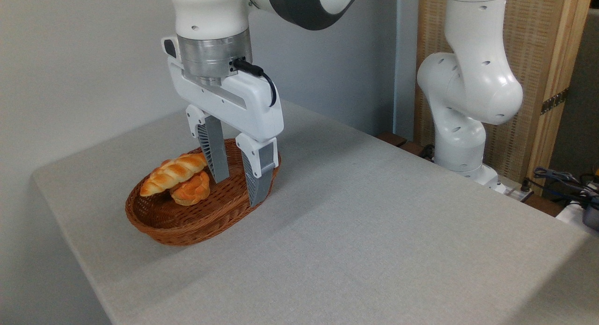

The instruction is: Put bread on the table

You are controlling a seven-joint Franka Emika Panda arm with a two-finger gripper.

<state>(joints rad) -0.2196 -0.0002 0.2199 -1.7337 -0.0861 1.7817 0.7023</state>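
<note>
One camera view is all you have here, looking down across the table (374, 231) from its front side. Your gripper (238, 191) hangs over the right half of the brown wicker basket (187, 229), which sits near the table's left edge, toward the back-left corner. You can see the two grey fingers (214, 152) spread wide apart, pointing down, with nothing between them; the left one is over the basket near the bread, while the right one stands in front of the basket's right rim. Whether either fingertip touches the wicker, you cannot tell from this angle. The bread (172, 173), a long braided golden loaf, lies in the basket's back-left part, slanting from lower left to upper right, its upper end close to your left finger. It rests partly on top of a small round bun (191, 190), which sits just in front of it. The arm's white base (463, 142) stands at the table's far right edge.
</note>
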